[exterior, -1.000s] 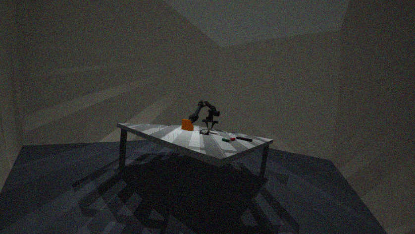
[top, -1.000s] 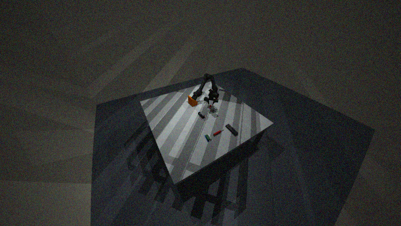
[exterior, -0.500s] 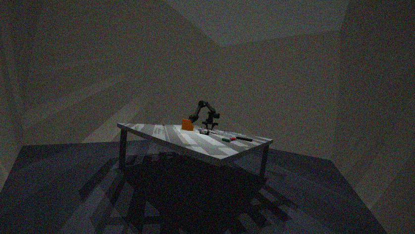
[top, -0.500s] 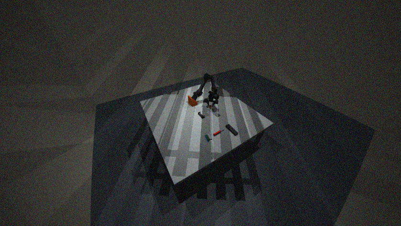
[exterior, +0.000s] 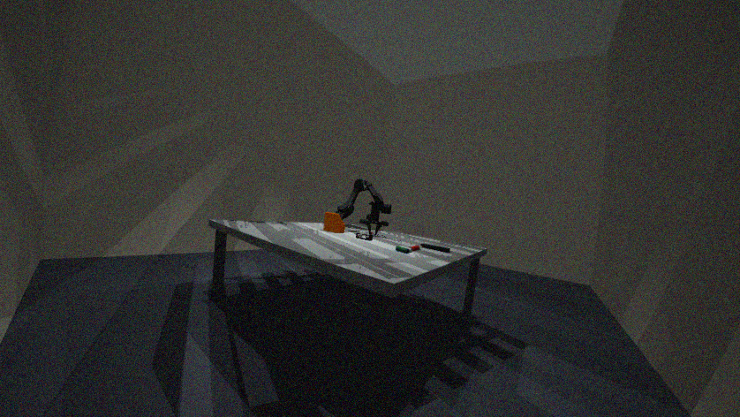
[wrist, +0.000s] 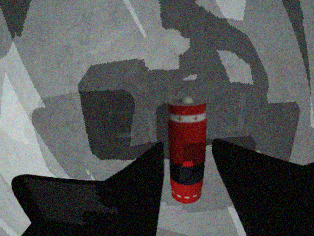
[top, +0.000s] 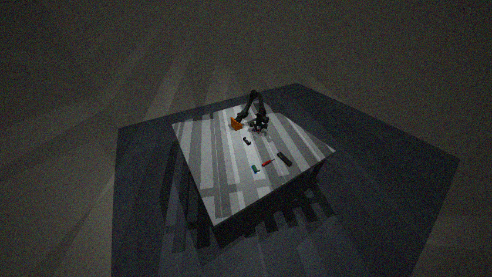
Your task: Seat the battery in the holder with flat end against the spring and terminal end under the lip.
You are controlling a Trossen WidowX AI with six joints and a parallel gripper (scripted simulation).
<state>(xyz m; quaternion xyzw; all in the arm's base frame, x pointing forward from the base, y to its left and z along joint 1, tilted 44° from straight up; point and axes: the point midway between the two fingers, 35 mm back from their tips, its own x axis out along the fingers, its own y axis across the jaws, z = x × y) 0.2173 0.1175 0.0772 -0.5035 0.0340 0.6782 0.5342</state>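
While we scan the table [top: 206, 165] from its left side, we meet an orange block [top: 236, 124], then the small dark holder [top: 246, 140]. Right of these, our gripper [wrist: 188, 181] hangs low over the red battery [wrist: 186, 159], which lies on the table between the two fingers. We cannot tell whether they touch it yet; they stand partly spread. Farther right lie a red screwdriver [top: 268, 162] and a black bar [top: 284, 158].
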